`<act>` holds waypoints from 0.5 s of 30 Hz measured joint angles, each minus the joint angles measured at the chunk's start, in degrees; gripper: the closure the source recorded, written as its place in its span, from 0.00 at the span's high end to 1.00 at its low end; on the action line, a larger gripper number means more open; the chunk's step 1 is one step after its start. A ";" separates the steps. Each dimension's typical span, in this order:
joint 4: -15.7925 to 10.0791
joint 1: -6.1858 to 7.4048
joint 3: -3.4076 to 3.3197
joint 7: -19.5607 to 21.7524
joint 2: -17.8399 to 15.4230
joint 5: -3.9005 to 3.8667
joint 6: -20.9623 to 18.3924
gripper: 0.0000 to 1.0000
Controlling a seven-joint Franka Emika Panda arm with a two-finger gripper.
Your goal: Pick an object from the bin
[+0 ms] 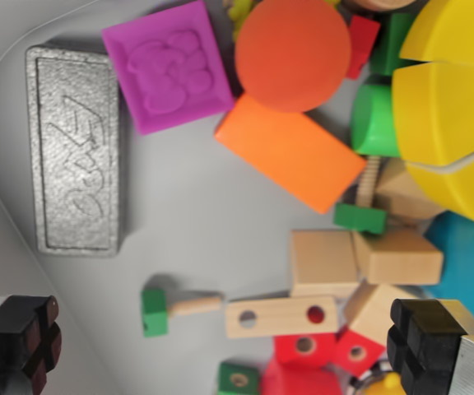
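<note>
The gripper [229, 346] hangs spread wide over the grey bin [196, 222], its dark fingers [23, 341] empty, a holed wooden bar [282, 317] among the toys between them. Just left of that bar lies a small green-headed mallet [175, 309]; above it an orange block [290, 152], and far left a silver slab [76, 160].

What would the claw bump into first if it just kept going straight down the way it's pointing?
Probably the pale wooden bar with two holes, which lies between the gripper fingers' line; depth is hard to judge from this view.
</note>
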 joint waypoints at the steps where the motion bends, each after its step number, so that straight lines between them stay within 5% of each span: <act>1: 0.13 0.26 0.04 0.74 0.36 0.00 0.27 1.00; 15: 2.78 4.12 0.29 10.73 5.76 0.06 3.45 1.00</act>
